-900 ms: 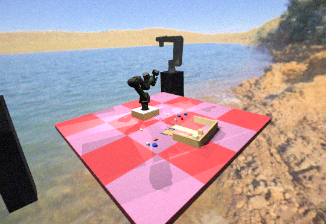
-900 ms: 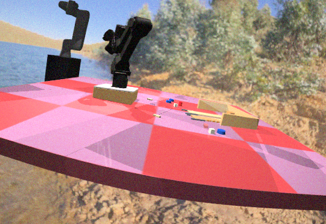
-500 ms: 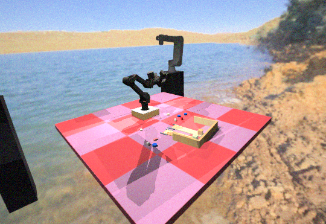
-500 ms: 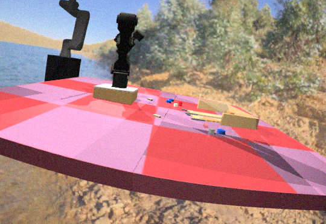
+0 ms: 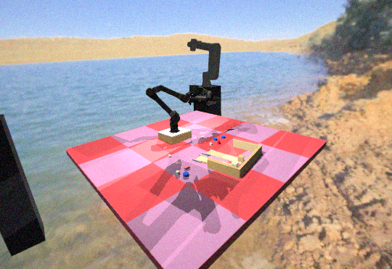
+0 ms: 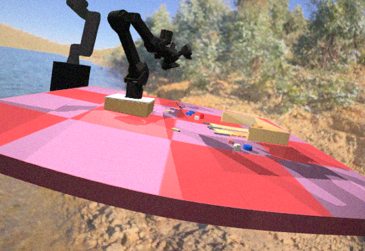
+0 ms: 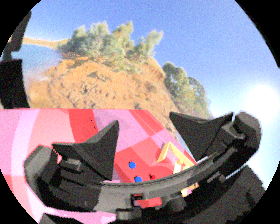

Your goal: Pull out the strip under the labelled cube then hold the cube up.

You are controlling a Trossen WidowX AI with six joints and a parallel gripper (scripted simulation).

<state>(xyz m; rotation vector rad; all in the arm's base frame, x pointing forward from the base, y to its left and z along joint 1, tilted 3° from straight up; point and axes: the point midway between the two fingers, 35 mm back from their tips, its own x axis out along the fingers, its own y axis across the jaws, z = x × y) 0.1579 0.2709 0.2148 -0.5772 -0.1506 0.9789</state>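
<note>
A wooden tray (image 5: 232, 170) (image 6: 268, 135) (image 7: 171, 156) with one open side lies on the right part of the checked table. Several thin strips (image 5: 219, 155) (image 6: 230, 130) lie side by side in it and stick out of its open side. A tan cube (image 5: 240, 158) sits on the strips near the tray's far wall; I cannot tell which strip is under it, and no label shows at this size. My gripper (image 5: 208, 97) (image 6: 180, 58) (image 7: 144, 117) is open and empty. It hangs high in the air, well above and behind the tray.
The arm's base stands on a tan block (image 5: 174, 135) (image 6: 128, 105). Small blue and red cubes (image 5: 218, 139) (image 6: 195, 114) (image 7: 139, 175) lie behind the tray. Others (image 5: 184, 171) (image 6: 240, 146) lie in front of it. A black pillar with a second arm (image 5: 208, 98) (image 6: 70, 76) stands at the far edge.
</note>
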